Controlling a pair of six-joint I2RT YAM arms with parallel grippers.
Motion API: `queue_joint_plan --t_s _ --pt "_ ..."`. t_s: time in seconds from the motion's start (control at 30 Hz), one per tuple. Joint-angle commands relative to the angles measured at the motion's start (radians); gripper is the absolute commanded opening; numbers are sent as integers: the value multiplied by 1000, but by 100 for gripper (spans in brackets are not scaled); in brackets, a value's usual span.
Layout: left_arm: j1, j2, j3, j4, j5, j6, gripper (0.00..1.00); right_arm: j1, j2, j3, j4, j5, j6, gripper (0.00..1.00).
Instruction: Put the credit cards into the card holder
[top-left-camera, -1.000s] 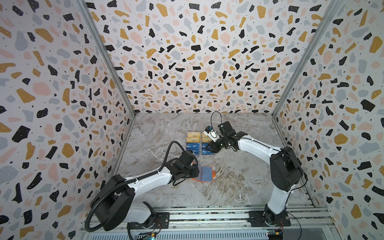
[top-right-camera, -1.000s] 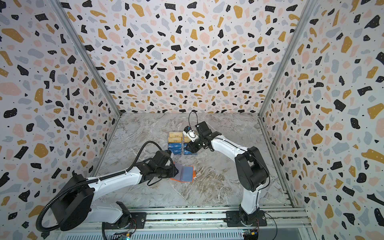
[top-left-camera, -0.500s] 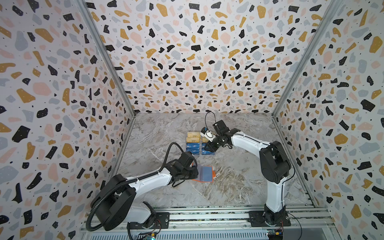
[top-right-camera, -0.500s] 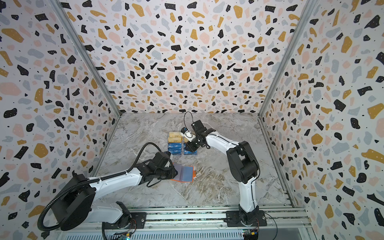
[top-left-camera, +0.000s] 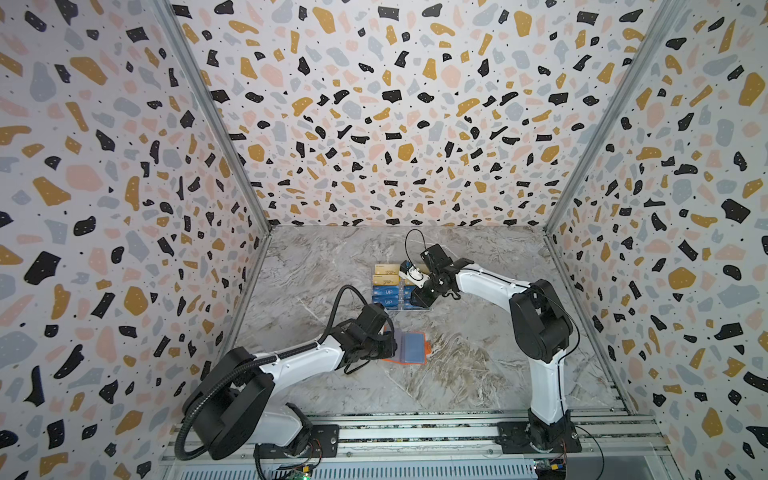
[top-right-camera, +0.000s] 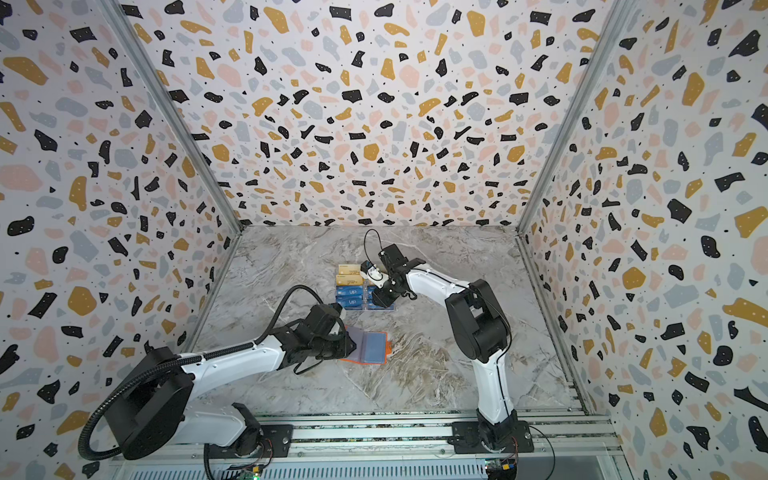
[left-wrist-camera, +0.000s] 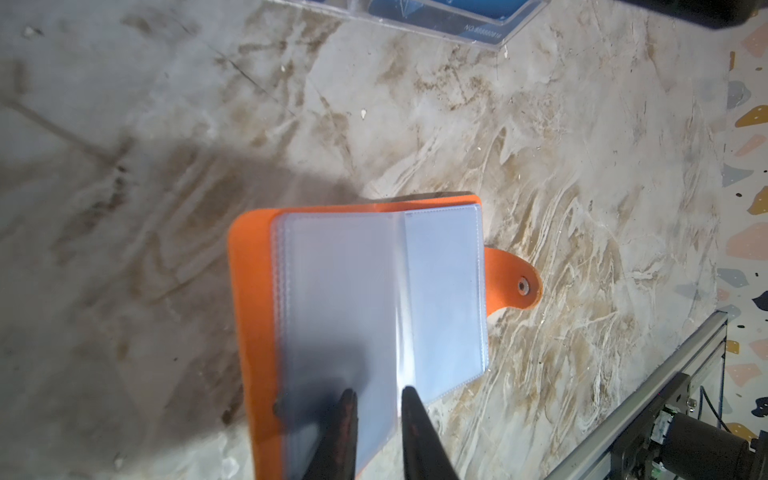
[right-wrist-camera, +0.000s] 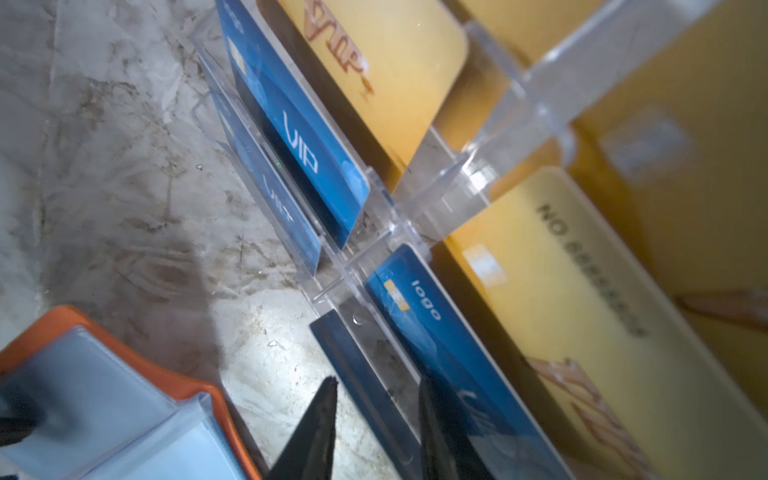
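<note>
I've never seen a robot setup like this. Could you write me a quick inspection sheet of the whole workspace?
Surface: grey marbled table.
Job's things: orange card holder lies open, clear sleeves up; blue and gold credit cards stand in a clear rack.
Clutter: nothing seen.
Grippers: left tool at the holder's sleeves, grip unclear; right tool open, astride a blue card.
Cables: black hose arches near left tool; thin wire loops near right tool.
Surroundings: terrazzo-print walls on three sides; metal rail in front.

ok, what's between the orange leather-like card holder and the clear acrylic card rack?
Just bare marble tabletop between the orange leather-like card holder and the clear acrylic card rack; both top views and the left wrist view show it.
</note>
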Motion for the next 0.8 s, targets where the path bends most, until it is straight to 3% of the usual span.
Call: queue_joint_plan --t_s 0.0,0.77 --pt "6 2 -10 27 11 1 23 15 -23 24 -33 9 -16 32" --pt "6 -9 -7 18 10 -1 23 28 4 68 -79 57 -49 15"
